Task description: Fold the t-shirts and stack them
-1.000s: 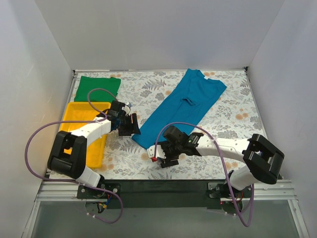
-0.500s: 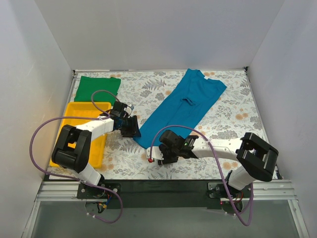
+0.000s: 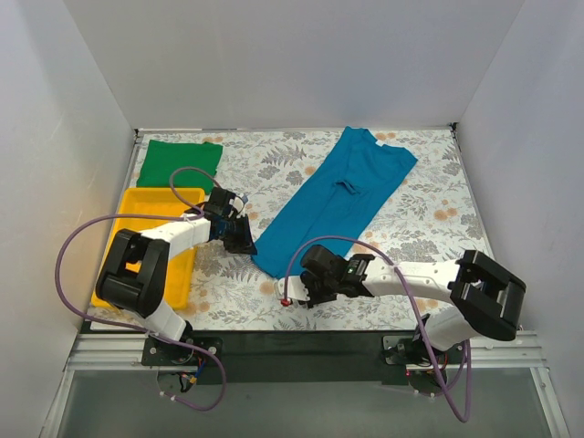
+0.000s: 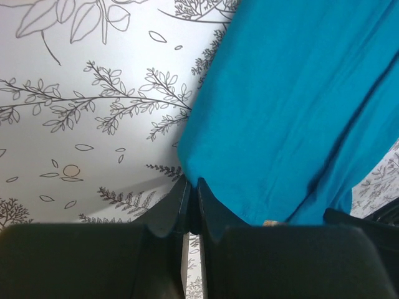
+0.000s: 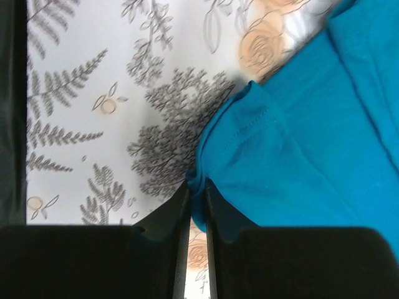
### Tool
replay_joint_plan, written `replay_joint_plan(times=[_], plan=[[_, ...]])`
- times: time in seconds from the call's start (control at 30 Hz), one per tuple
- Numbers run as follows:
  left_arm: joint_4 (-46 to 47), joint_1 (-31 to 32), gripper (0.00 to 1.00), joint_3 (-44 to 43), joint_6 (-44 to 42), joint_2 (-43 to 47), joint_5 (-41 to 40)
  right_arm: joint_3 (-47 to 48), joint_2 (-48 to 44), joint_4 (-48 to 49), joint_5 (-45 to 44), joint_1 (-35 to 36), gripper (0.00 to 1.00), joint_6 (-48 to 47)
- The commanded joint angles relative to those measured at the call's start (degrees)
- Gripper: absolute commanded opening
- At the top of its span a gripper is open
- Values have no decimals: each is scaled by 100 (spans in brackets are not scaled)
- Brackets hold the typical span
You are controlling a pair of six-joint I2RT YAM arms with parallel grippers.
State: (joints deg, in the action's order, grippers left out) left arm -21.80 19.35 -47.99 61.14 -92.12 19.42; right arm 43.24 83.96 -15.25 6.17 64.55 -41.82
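Note:
The teal-blue t-shirt (image 3: pixel 333 201) lies folded lengthwise as a long strip, running diagonally from back right to front centre on the floral table. My left gripper (image 3: pixel 248 244) is at the left corner of its near hem, shut on the shirt's edge (image 4: pixel 293 112), with the fabric pinched between the fingertips (image 4: pixel 181 194). My right gripper (image 3: pixel 290 290) is at the hem's other near corner, jaws closed with a fold of teal fabric (image 5: pixel 312 143) pinched between them. The bright green t-shirt (image 3: pixel 180 162) lies folded flat at the back left, untouched.
A yellow tray (image 3: pixel 137 214) sits at the left, under the left arm, just in front of the green shirt. White walls enclose the table on three sides. The table's dark front edge (image 5: pixel 12 112) runs close beside my right gripper.
Both grippers have closed from open onto the teal shirt's near hem corners. The right gripper slid a little right to the corner; the left edged right onto the edge.

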Motion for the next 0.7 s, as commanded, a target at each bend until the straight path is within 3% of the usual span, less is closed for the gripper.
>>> replay_joint_plan(times=[0.0,0.23,0.33,0.37,0.5,0.57,0.67], plan=[[-26,25,0,61,99,369,140,-237,-301,-391,112,57,19,-89],[-70,25,0,333,406,703,527,-510,-618,-848,191,57,27,-326],[-61,42,0,448,468,800,650,-528,-776,-980,296,57,47,-370],[-61,51,3,492,477,800,677,-501,-794,-1041,340,57,58,-362],[-78,51,17,536,469,835,555,-133,-934,-1436,604,-30,70,-379],[-131,51,19,519,477,940,371,201,-1039,-1595,858,-301,71,-344],[-158,51,24,536,547,1274,151,527,-1303,-1657,1744,-1670,72,-64]])
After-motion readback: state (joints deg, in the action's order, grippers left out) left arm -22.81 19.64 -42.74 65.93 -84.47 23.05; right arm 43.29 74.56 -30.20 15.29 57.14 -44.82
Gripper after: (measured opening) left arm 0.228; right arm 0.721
